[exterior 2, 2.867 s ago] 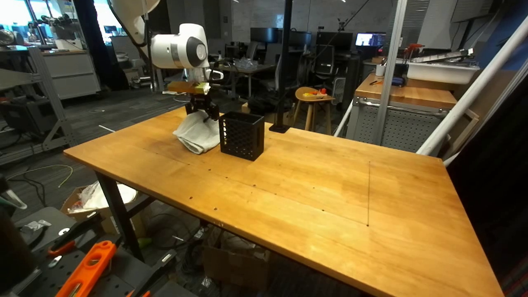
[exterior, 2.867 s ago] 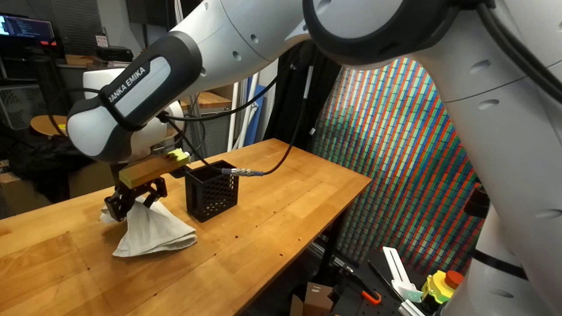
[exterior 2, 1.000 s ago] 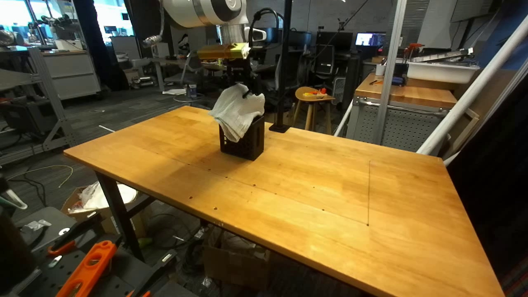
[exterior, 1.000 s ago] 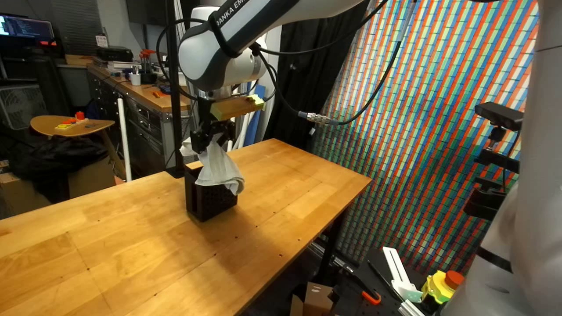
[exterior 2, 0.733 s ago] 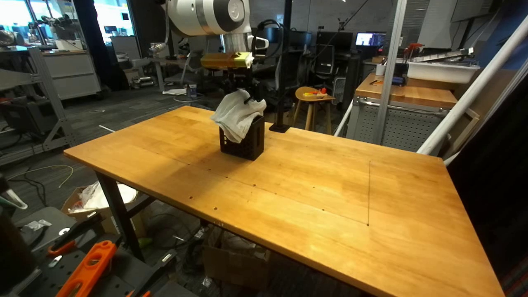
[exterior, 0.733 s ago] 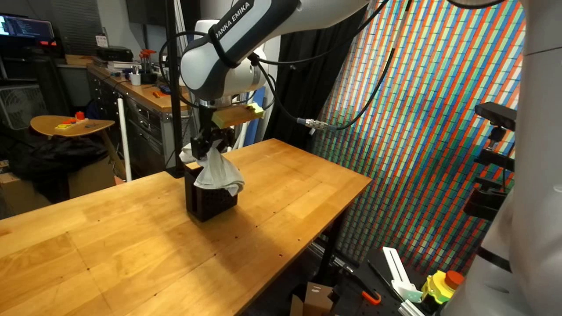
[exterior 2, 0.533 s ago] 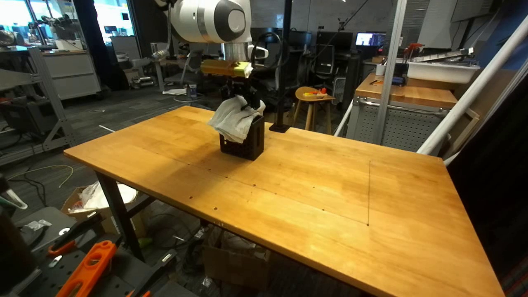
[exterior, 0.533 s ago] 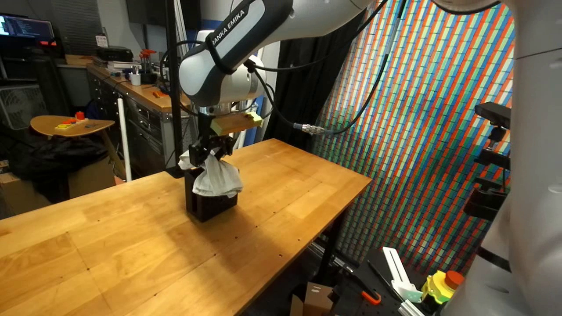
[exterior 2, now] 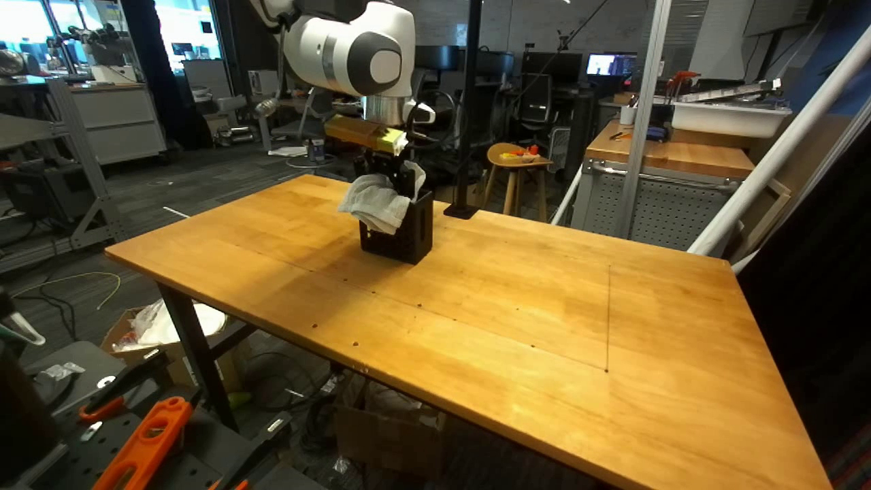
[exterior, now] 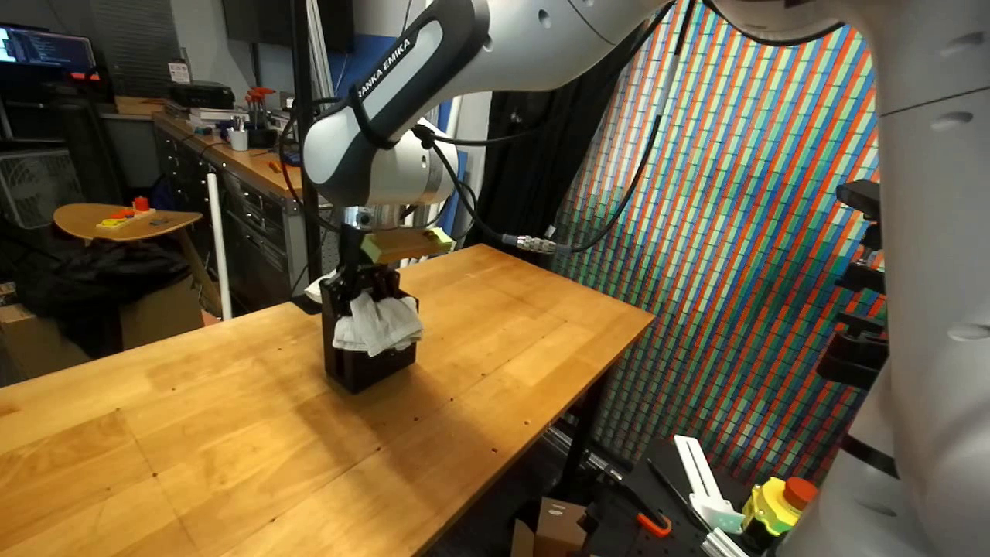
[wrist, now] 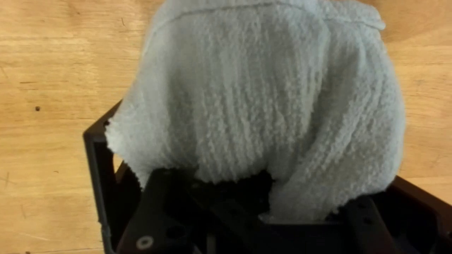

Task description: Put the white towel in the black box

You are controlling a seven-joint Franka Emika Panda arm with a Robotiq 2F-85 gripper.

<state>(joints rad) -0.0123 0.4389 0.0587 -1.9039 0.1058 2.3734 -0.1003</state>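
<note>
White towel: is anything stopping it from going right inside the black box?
Yes, it looks like the wall of the black box is: in both exterior views, part of the white towel hangs down outside it. Apart from the tool at the opening, nothing else shows in the way, though the inside is mostly hidden.

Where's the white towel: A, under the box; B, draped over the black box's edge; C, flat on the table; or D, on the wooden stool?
B: in both exterior views the white towel hangs over the edge of the black box, partly covering its outer wall.
</note>
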